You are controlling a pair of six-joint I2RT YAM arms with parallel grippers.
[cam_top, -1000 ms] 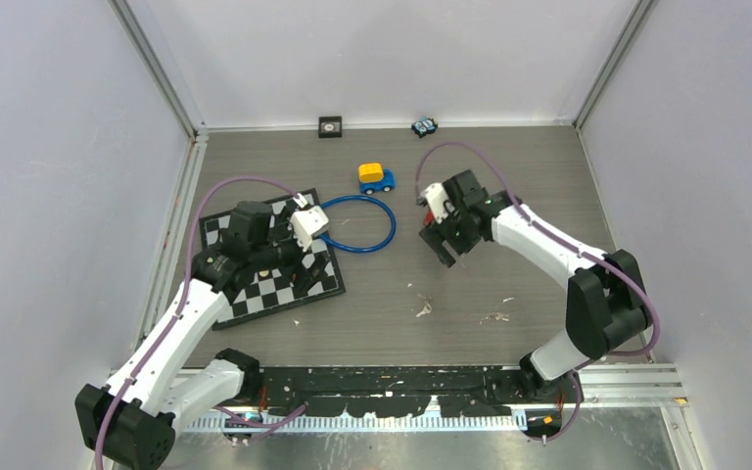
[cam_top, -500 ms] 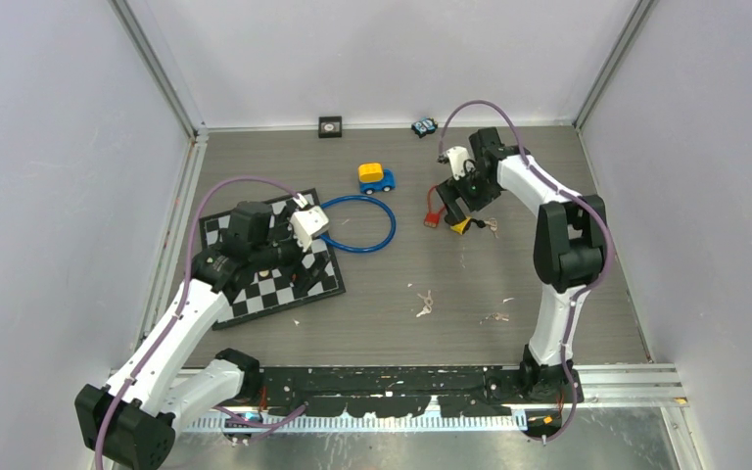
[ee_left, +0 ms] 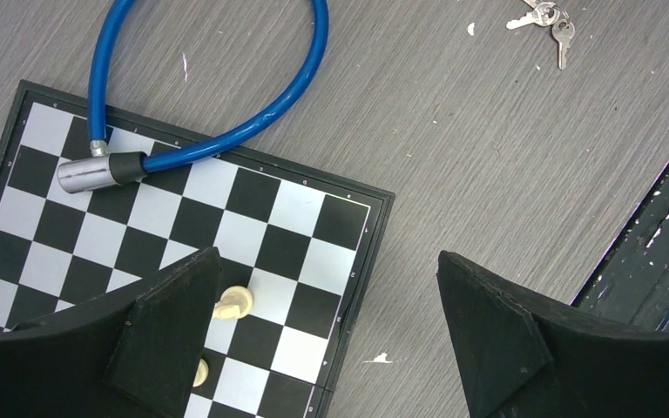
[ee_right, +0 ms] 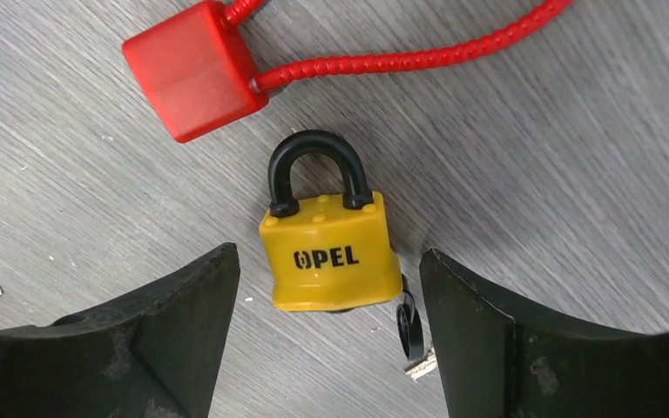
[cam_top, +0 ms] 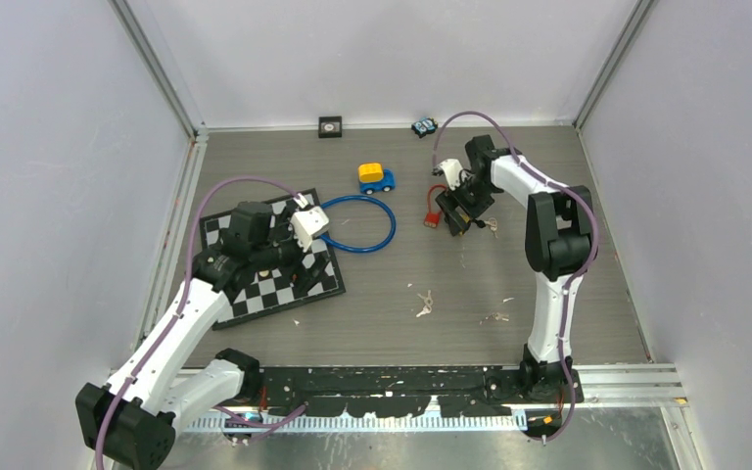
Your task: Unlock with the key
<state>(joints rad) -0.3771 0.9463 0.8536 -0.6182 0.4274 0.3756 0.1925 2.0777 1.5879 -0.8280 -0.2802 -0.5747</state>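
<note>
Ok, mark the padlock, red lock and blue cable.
padlock (ee_right: 331, 257): right wrist view, yellow body.
red lock (ee_right: 193, 80): right wrist view, red cube.
blue cable (ee_left: 253, 127): left wrist view, cable's curve.

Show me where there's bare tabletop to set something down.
Bare: far-left corner behind the chessboard; the right strip beside the right wall. Crowded: around the yellow padlock, red cable lock, toy car and blue cable.

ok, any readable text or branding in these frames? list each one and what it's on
"OPEL": black letters on the front of the yellow padlock, in the right wrist view.
Tiny marks along the border of the chessboard, in the left wrist view: too small to read.
Red cable lock: no text on the faces that show.
Nothing else is legible in any view.
</note>
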